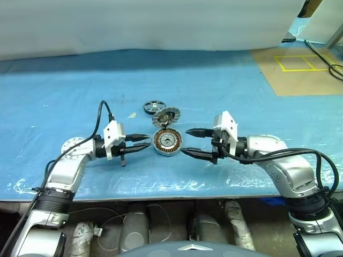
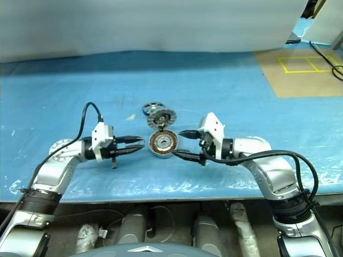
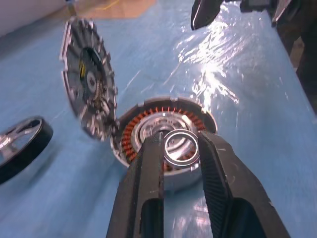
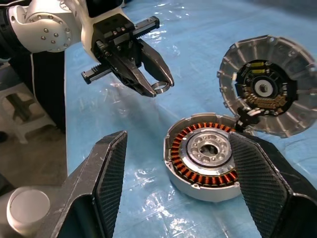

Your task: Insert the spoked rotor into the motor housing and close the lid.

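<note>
Motor housing (image 1: 168, 142) is sitting at table centre, lid (image 1: 166, 116) propped open at its 12 o'clock, spoked rotor (image 1: 154, 106) lying beyond at 11. Left gripper (image 1: 140, 143) is pinching a small metal ring (image 3: 181, 147) at 9 o'clock; right gripper (image 1: 193, 142) is waiting wide at 3. Risk: ring slipping on the crinkled blue plastic sheet (image 1: 64, 107), or the lid toppling shut early.

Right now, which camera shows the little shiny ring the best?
The left wrist view: the small metal ring sits big and close between the left gripper fingers, above the motor housing. The right wrist view shows it smaller. In the head views it's too tiny to tell.
</note>
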